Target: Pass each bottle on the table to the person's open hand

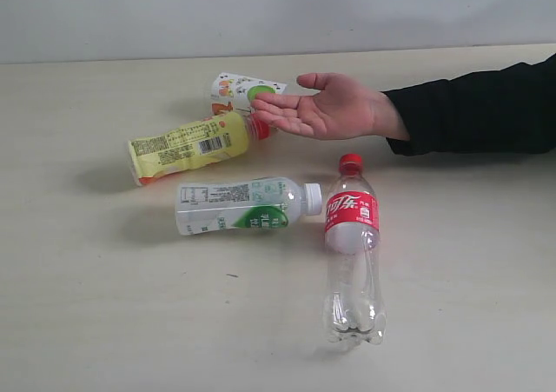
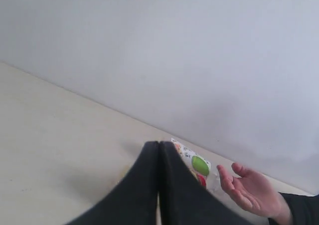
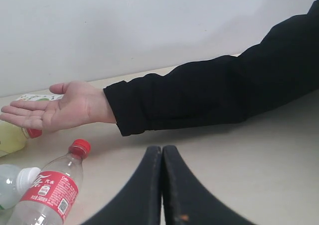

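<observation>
Right wrist view: red-capped bottle [image 3: 47, 190] near fingers [image 3: 177, 185].

open near edges, crowded middle
table [image 1: 95, 322] is bare near left and near right; clear bottle [image 1: 354, 262], white-capped bottle [image 1: 239, 206] and yellow bottle [image 1: 187, 146] crowd the middle; open hand [image 1: 334, 109] close by the printed bottle [image 1: 241, 89] farther back; black sleeve [image 1: 478, 105] bars the far right.
</observation>
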`<state>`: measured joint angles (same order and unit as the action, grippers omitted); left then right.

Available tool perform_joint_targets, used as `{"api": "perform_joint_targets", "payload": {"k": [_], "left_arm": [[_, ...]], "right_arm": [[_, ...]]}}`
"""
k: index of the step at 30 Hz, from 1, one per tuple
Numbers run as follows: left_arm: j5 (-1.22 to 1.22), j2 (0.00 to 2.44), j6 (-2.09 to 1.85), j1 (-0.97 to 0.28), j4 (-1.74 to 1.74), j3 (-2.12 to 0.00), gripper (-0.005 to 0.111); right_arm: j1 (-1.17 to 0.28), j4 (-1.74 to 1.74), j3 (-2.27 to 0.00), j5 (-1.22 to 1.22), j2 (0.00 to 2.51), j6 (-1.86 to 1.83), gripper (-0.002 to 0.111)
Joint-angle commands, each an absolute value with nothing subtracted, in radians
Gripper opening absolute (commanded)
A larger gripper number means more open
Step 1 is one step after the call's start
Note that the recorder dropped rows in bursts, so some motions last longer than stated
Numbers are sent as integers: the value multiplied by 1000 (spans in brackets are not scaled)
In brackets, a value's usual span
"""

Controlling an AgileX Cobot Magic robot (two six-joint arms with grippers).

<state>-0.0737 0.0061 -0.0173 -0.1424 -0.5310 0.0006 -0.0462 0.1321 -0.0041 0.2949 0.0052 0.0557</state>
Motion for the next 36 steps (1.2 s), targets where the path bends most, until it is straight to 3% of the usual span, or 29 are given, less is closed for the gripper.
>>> {"api": "perform_joint_targets", "payload": {"k": [1, 9, 25, 36], "left_arm": [[-49, 0, -24, -149, -533, 0, 0], [-51, 0, -26, -149, -277, 0, 0], [-57, 0, -26, -149, -275, 0, 0], [-57, 0, -26, -149, -275, 0, 0]], "right_arm": [[-46, 128, 0, 286, 0, 53, 0], [-46, 128, 0, 286, 0, 53, 0], [-46, 122, 0, 274, 0, 43, 0], [-46, 297, 0, -369, 0, 107, 0]]}}
